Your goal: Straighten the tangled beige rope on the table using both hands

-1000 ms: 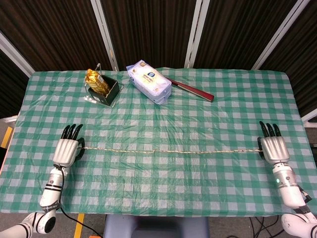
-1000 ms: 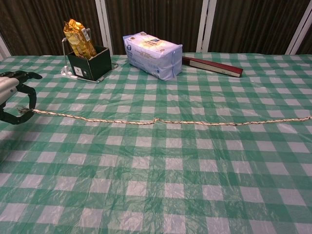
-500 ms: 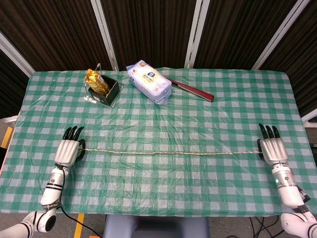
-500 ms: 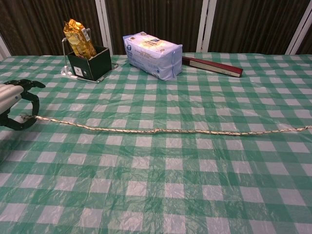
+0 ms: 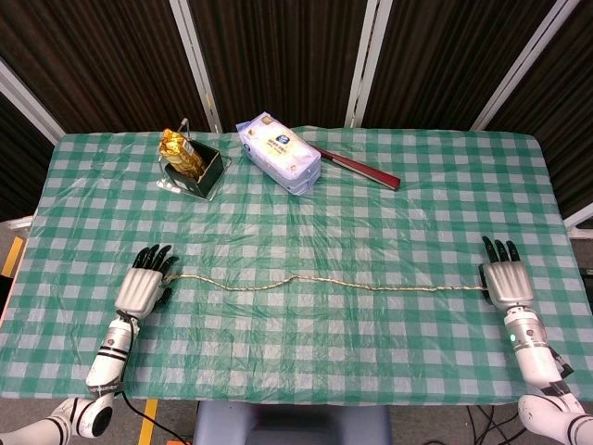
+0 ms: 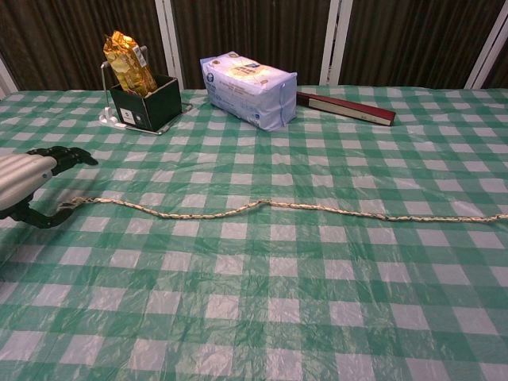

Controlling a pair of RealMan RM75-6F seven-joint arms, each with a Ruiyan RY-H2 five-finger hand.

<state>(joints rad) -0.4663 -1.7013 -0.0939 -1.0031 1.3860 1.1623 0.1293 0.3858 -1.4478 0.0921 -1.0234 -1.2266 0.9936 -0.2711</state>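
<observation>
Blue-labelled white pack (image 5: 279,151), text unreadable

Left robot hand (image 5: 143,290) and right robot hand (image 5: 506,283) lie palm-down, wide apart.

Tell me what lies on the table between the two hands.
Only the beige rope spans the checked cloth from the left hand to the right hand, with a slight wave near its middle; the head view shows it.

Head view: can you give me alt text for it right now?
A beige rope lies nearly straight across a green checked table, one end at each robot hand, left and right. A snack holder, tissue pack and red book sit behind.
</observation>
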